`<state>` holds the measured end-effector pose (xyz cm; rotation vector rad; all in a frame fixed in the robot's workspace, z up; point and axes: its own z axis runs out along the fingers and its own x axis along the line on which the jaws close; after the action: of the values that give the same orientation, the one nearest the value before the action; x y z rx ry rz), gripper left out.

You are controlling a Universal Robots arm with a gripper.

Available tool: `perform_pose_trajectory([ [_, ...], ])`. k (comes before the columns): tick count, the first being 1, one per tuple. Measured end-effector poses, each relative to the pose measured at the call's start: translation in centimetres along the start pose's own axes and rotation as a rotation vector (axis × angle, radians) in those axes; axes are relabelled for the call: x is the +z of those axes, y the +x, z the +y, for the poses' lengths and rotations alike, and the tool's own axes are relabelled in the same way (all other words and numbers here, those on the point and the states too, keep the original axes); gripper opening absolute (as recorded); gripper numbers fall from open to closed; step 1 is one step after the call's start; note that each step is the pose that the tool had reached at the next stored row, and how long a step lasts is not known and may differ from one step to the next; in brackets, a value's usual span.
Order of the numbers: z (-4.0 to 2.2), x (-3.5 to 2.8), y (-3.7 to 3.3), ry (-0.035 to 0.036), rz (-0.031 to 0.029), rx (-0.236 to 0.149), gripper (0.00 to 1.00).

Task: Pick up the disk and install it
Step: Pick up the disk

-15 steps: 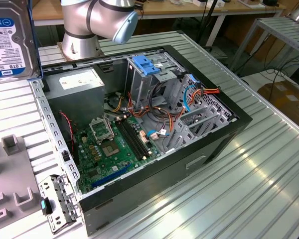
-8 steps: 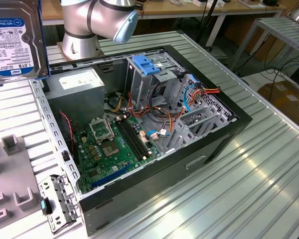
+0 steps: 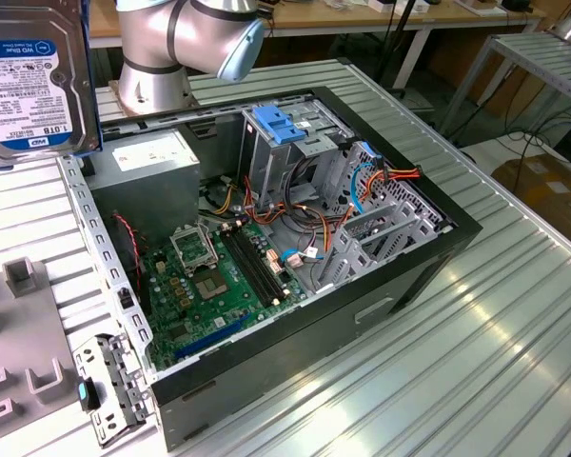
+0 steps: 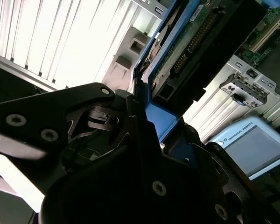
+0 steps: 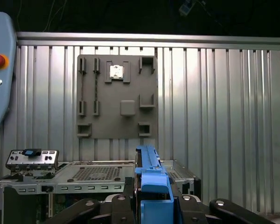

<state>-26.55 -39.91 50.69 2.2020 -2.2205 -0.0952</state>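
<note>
The fingers (image 5: 129, 196) pinch the disk (image 5: 151, 179) by its blue rails, and its long axis points straight out from them. The disk hangs in the air above the case (image 3: 295, 238), over the case edge nearest the grey plate (image 5: 116, 98), well apart from the blue-latched bay (image 3: 281, 124) inside the case.

The arm (image 3: 181, 38) stands bent at its base joint — the tool (image 5: 153, 198) clamps the disk (image 5: 151, 172) between both fingers.

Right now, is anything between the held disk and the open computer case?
Nothing visible does. The gripper holds the disk in open air; the computer case lies uncovered, though cables lie loose inside it.
</note>
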Motion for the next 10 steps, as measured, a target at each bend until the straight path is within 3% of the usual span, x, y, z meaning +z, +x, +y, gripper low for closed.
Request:
perform_pose_trajectory([
  [10,-1.5,-0.08,0.13,0.0,0.0,0.0,0.37],
])
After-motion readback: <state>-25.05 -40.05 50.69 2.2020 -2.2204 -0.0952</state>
